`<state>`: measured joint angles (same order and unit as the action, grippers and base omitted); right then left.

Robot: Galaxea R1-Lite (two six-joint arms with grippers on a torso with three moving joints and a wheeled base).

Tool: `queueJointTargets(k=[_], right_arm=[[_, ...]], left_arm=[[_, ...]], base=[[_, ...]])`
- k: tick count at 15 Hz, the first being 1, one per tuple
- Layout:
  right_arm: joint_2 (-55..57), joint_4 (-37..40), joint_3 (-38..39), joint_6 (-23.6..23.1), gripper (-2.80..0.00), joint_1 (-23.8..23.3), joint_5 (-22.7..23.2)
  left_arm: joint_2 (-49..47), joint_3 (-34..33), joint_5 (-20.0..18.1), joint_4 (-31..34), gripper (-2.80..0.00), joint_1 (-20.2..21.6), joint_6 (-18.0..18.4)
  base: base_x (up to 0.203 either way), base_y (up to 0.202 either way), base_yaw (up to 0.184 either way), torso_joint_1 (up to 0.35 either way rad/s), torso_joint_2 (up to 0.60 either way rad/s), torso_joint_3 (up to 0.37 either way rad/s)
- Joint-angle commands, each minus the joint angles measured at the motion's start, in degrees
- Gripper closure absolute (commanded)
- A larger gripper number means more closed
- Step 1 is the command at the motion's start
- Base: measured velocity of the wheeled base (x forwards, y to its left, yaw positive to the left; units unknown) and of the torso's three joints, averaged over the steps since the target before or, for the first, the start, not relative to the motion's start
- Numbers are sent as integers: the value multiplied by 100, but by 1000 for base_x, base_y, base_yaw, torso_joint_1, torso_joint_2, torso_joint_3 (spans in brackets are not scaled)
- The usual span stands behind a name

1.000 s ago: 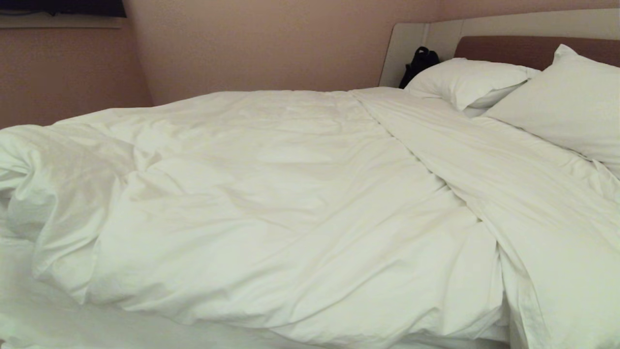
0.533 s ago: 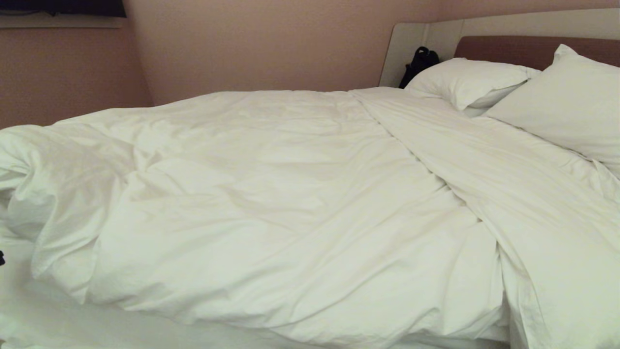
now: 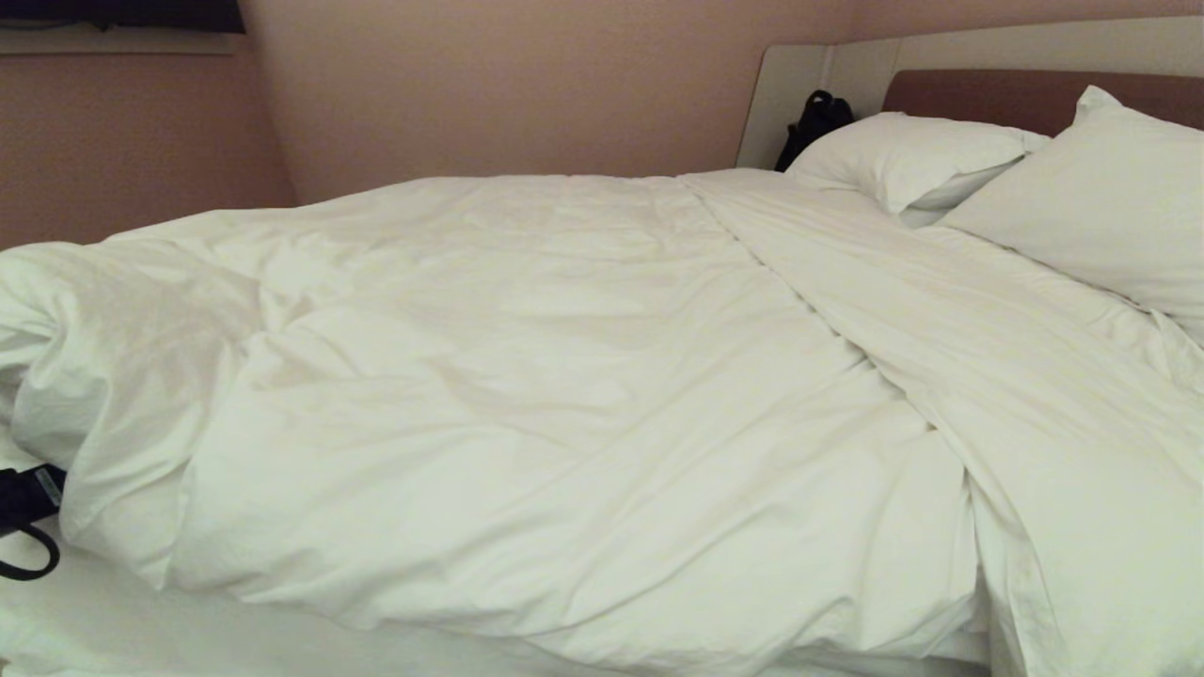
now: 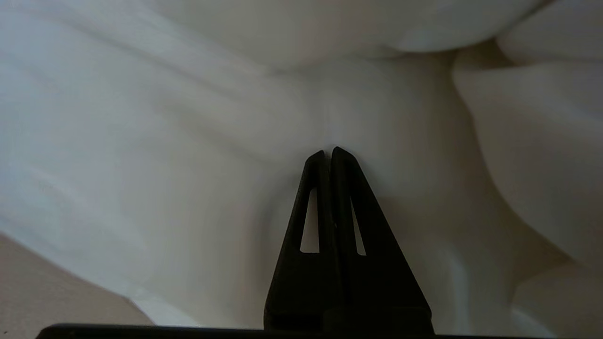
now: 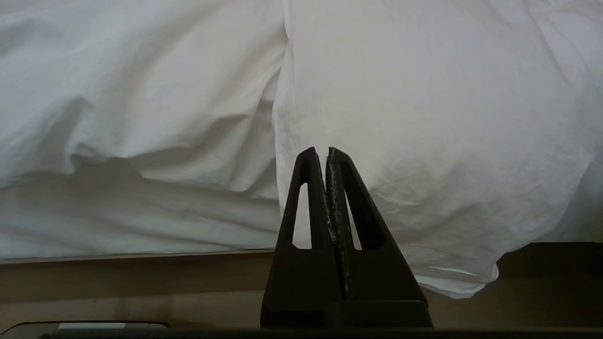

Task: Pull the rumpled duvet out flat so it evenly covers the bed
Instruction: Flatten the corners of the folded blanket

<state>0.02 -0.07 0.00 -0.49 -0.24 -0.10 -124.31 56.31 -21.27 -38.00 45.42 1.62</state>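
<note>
The white duvet [image 3: 527,395] lies rumpled across the bed [image 3: 988,94]. It is bunched into a thick roll at the near left and folded back in a diagonal band towards the pillows. The black end of my left arm [image 3: 26,503] shows at the left edge of the head view, beside the bunched roll. In the left wrist view my left gripper [image 4: 328,150] is shut with nothing between its fingers, its tips close to white cloth [image 4: 386,108]. My right gripper [image 5: 320,149] is shut and empty, low beside the bed, facing the hanging duvet [image 5: 424,117].
Two white pillows [image 3: 903,155] [image 3: 1101,197] lean at the headboard. A black bag [image 3: 814,122] sits behind them. Bare white sheet [image 3: 94,621] shows along the near left edge. The bed's beige base [image 5: 141,278] runs under the hanging cloth. Pinkish walls close off the far side.
My left arm has come into the head view from the left edge, up to the duvet's bunched roll. The duvet and the right arm have not moved.
</note>
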Motion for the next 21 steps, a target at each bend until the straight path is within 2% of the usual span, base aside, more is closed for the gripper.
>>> queueJointTargets(k=[1, 3, 9, 13, 18, 21], right_arm=[[-2, -1, 0, -4, 0, 0, 1], [-2, -1, 0, -4, 0, -2, 1], [-2, -1, 0, -4, 0, 7, 1], [-2, -1, 0, -4, 0, 6, 1], [-2, -1, 0, -4, 0, -2, 1], [-2, -1, 0, -4, 0, 5, 1]], left_arm=[[-210, 20, 5, -15, 0, -146, -11], [-282, 41, 132, -94, 0, -243, -4], [-210, 610, 89, -94, 0, -597, -171], [-323, 1564, 123, 104, 0, -831, -690], [-367, 3100, 122, 1344, 0, -1013, -1580], [-480, 3315, 151, 1444, 0, -1097, -1562]], base=[[0, 0, 0, 0, 0, 0], [0, 0, 0, 0, 0, 0], [0, 0, 0, 0, 0, 0], [0, 0, 0, 0, 0, 0], [0, 0, 0, 0, 0, 0], [0, 0, 0, 0, 0, 0]])
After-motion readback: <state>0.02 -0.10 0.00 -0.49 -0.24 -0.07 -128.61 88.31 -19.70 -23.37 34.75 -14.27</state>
